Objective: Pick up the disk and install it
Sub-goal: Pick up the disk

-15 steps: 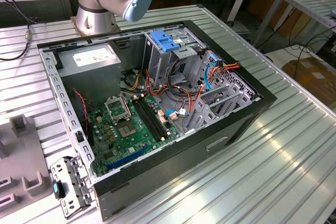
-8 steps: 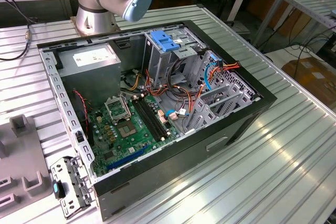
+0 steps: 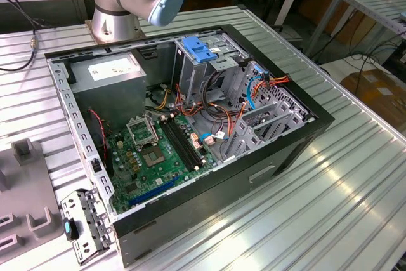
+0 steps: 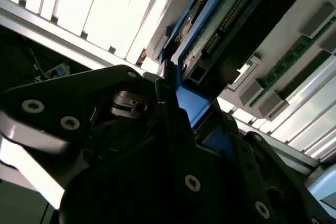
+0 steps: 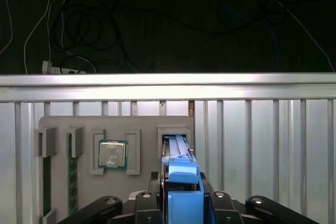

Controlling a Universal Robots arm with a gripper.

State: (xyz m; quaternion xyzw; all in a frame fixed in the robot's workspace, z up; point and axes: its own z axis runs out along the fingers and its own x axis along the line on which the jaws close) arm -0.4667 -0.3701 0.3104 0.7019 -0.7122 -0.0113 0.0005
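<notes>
The disk (image 5: 178, 156) stands on edge in a slot of a grey holder tray (image 5: 142, 124), with its blue side rail facing the first wrist view. My gripper (image 5: 182, 203) straddles it, a black finger pressed against each side of the blue rail. In the second wrist view the disk (image 4: 220, 19) shows its green circuit board and connector, and the gripper (image 4: 185, 98) sits around its blue rail. The disk rests in the slot. An open computer case (image 3: 304, 125) lies on the table, with a drive cage at its far side.
The holder tray also carries a processor chip (image 5: 113, 154) and a memory stick (image 5: 71, 171). Beyond the tray the table's edge rail (image 5: 168, 86) gives way to dark floor with cables. A bare blue bracket (image 3: 200, 49) sits on the case's drive cage, near the arm's base (image 3: 114, 17).
</notes>
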